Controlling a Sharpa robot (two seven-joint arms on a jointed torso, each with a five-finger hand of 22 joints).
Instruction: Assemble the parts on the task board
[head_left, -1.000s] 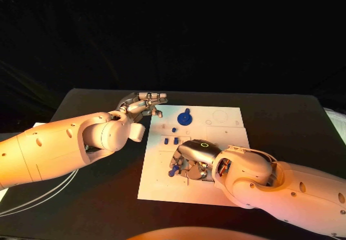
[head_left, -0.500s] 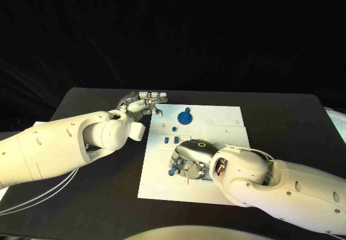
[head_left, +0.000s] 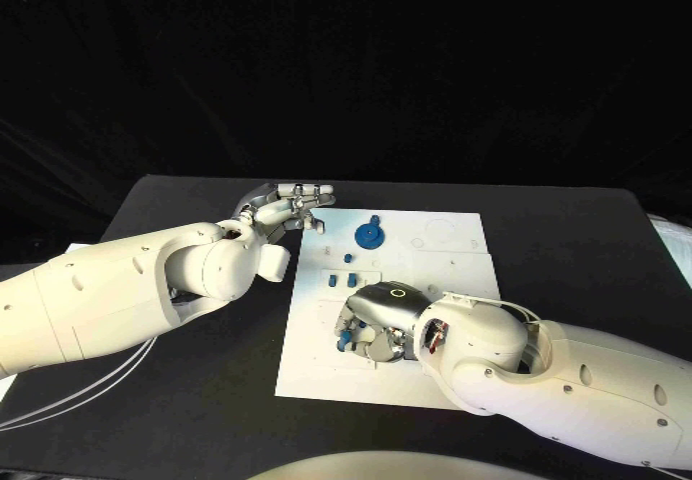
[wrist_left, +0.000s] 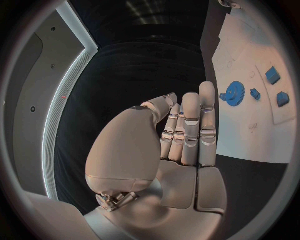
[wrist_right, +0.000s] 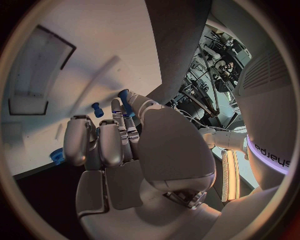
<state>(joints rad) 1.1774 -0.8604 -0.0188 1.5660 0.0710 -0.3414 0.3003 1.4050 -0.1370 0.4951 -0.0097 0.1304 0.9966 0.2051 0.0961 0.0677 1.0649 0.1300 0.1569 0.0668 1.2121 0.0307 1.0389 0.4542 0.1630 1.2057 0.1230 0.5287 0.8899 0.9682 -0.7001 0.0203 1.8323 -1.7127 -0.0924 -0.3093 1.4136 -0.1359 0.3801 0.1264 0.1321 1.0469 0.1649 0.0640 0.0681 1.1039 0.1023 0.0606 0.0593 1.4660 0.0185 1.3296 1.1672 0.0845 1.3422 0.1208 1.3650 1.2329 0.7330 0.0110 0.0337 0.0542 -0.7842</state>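
The white task board (head_left: 433, 262) lies mid-table. A blue gear (head_left: 369, 236) sits near its far edge, with three small blue parts (head_left: 348, 259) (head_left: 333, 281) (head_left: 349, 281) just nearer. My right hand (head_left: 378, 318) is low over the board's near half, palm down. Its thumb and a finger pinch a small blue part (head_left: 345, 340) (wrist_right: 125, 100) at the board's surface. My left hand (head_left: 289, 208) hovers at the board's far left corner, holding nothing, its fingers (wrist_left: 190, 125) straight and side by side. The left wrist view shows the gear (wrist_left: 235, 93) and board (wrist_left: 250, 130).
Recessed outlines (head_left: 440, 238) mark the board's far right part. A rectangular recess (wrist_right: 34, 70) shows beyond my right hand's fingers, and another small blue part (wrist_right: 97, 109) stands beside them. Black table (head_left: 577, 240) surrounds the board. White cables (head_left: 58, 395) lie at the left.
My right hand has crept a little toward the board's left edge with the blue part at its fingertips. The left hand has stayed put.
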